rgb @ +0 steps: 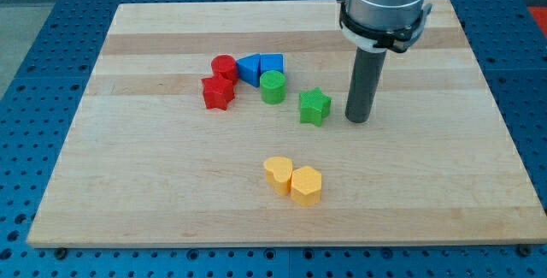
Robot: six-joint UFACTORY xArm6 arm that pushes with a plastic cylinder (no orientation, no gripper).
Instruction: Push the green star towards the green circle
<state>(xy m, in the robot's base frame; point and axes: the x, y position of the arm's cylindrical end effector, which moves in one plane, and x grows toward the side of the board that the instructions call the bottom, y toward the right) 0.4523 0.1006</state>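
The green star (314, 106) lies on the wooden board, right of centre. The green circle (273, 87) stands a short way to its upper left, with a small gap between them. My tip (358, 118) rests on the board just to the right of the green star, a small gap apart from it, not touching. The rod rises from there to the arm's grey body at the view's top.
A blue triangle (249, 68) and a blue block (271, 64) sit just above the green circle. A red circle (224, 67) and a red star (217, 92) lie to its left. Two yellow blocks (278, 174) (306, 185) touch each other near the view's bottom.
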